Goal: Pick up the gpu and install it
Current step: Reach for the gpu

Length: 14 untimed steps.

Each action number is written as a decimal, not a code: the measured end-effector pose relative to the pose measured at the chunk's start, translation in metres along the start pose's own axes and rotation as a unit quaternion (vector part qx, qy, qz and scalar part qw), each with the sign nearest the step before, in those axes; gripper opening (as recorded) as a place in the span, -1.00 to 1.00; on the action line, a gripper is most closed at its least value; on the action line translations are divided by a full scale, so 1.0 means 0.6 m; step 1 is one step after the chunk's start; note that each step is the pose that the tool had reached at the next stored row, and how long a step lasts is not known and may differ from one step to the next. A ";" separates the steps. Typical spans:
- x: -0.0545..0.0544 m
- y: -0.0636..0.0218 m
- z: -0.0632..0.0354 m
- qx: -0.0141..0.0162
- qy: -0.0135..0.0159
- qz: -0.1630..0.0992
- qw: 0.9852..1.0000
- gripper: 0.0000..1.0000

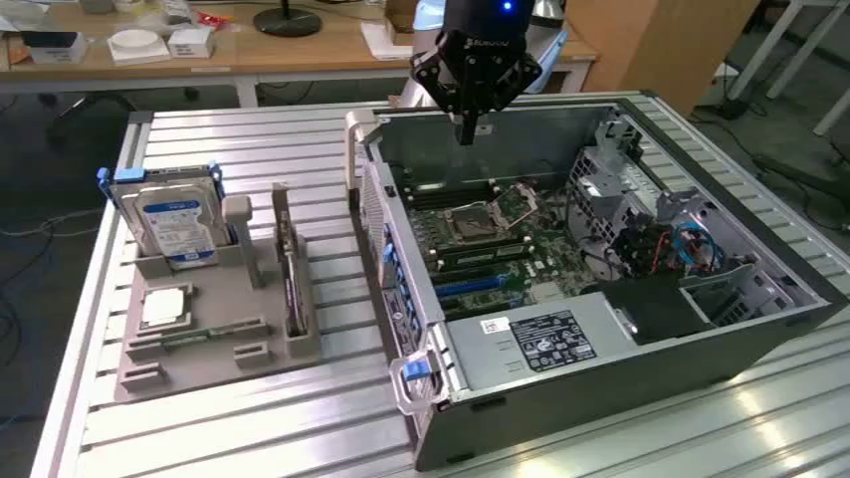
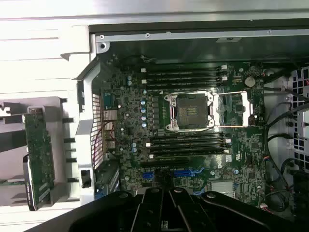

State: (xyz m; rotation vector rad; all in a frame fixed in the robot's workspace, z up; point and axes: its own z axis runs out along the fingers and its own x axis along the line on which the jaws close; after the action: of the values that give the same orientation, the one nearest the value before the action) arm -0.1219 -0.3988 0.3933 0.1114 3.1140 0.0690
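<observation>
Gpu (image 1: 291,267) (image 2: 38,159) upright on edge in slot of grey holder tray (image 1: 213,363), on slatted table (image 1: 239,438), just beside open computer case (image 1: 638,368) on exterior view's left. Green board face visible in wrist view. Hard drive (image 1: 170,221) upright in same tray, farther to exterior view's left. Gripper (image 1: 467,134) (image 2: 164,205) clenched, nothing grasped, hovers above far end of case, well apart from gpu. Below it: motherboard (image 1: 531,249) (image 2: 130,121), CPU socket (image 1: 476,221) (image 2: 189,112) with latch frame raised.
</observation>
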 end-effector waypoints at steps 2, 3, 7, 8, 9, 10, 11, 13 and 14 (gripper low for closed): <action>0.000 0.000 0.000 0.000 0.000 0.000 1.000 -0.80; 0.000 0.000 0.000 0.000 0.000 0.000 1.000 -0.80; 0.000 0.000 0.000 0.000 0.000 0.000 1.000 -0.80; 0.000 0.000 0.000 0.000 0.000 0.000 1.000 -0.80; 0.000 0.000 0.000 0.000 0.000 0.000 1.000 -0.80; 0.001 0.000 0.000 0.000 0.000 0.000 1.000 -0.80; 0.002 0.000 0.000 0.000 0.000 0.000 1.000 -0.80; 0.005 0.000 0.000 0.000 0.000 0.000 1.000 -0.80; 0.007 0.000 0.000 0.000 0.000 0.000 1.000 -0.80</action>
State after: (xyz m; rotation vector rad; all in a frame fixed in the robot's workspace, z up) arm -0.1259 -0.3989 0.3933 0.1109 3.1140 0.0690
